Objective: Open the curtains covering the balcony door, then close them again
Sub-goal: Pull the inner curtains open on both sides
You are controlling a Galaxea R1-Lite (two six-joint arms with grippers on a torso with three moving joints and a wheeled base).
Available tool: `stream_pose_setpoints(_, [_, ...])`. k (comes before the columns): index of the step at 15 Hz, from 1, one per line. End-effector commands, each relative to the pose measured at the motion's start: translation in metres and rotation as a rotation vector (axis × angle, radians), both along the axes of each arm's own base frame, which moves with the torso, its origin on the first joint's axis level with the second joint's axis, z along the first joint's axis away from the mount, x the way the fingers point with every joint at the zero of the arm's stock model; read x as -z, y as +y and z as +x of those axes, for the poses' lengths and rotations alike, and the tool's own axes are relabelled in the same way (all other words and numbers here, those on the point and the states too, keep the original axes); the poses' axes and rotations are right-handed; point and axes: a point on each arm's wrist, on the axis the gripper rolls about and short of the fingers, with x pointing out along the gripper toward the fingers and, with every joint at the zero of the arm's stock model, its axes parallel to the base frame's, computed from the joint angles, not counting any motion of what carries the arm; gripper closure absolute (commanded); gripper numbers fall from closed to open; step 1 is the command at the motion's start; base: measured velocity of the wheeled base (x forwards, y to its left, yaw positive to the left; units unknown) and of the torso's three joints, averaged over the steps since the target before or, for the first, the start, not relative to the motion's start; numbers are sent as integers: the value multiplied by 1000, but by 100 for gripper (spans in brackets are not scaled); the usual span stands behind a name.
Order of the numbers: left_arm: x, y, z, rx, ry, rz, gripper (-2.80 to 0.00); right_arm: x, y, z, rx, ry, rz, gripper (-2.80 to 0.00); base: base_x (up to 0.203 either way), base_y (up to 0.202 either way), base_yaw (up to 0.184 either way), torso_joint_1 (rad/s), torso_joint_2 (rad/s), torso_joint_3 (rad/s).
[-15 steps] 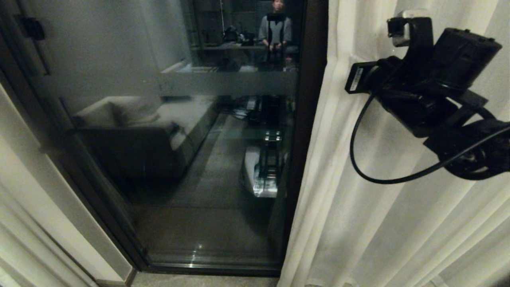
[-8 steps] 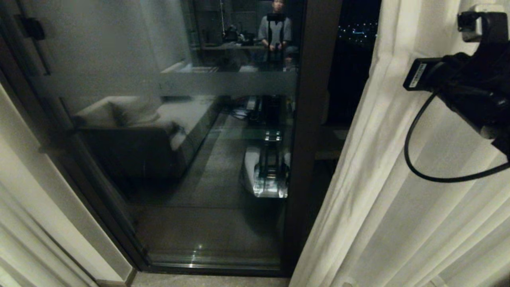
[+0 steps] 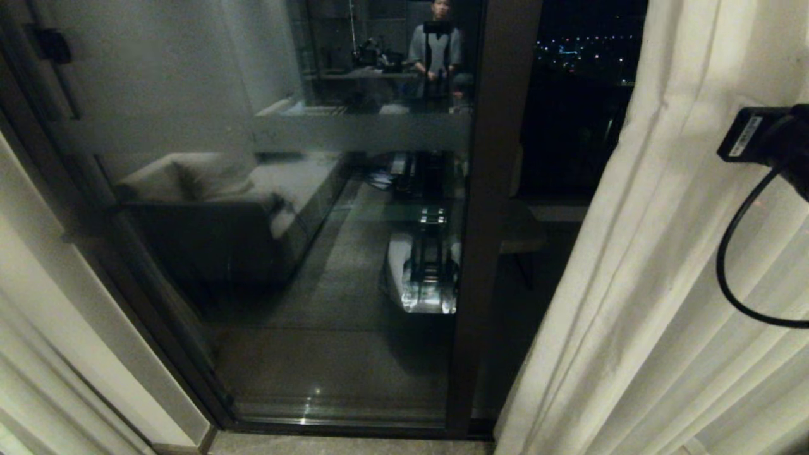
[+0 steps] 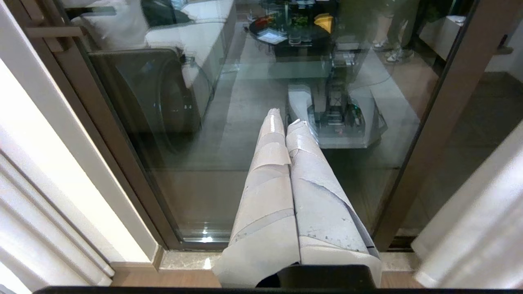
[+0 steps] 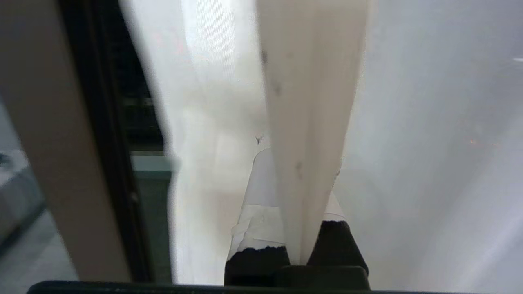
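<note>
Right curtain panel hangs at the right of the balcony door, long axis vertical, pleats running floor to top; its inner hem lies just past the dark vertical door frame post, with a strip of dark night glass bared between post and hem. Left curtain panel shows only as a sliver at the far left, beside a cream wall strip. Right gripper: fingers fully together, a fold of the right panel pinched between them, cloth running up from the jaws; in the head view only the arm's wrist camera and cable show at the right edge, against the fabric. The right arm is thus the one at the cloth, and the fabric's free hem lies toward the door from it. Judgement: opening of the right panel is partly done; further travel would be sideways, away from the door, across the pleats. Left gripper: fingers pressed shut, holding nothing, pointing at the lower door glass, clear of both panels. A person's reflection stands in the upper glass.
</note>
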Motion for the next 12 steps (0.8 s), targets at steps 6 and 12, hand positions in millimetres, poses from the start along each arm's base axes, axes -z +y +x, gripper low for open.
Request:
stream_pose_setpoints(6, [0,0,0,0,-1,0,0,1,-13,-9,44,-11,-20,0,0,0,0,0,0,0])
stream_pose_setpoints(12, [0,0,0,0,-1,0,0,8,-12,-9,42,13,-19,0,0,0,0,0,0,0])
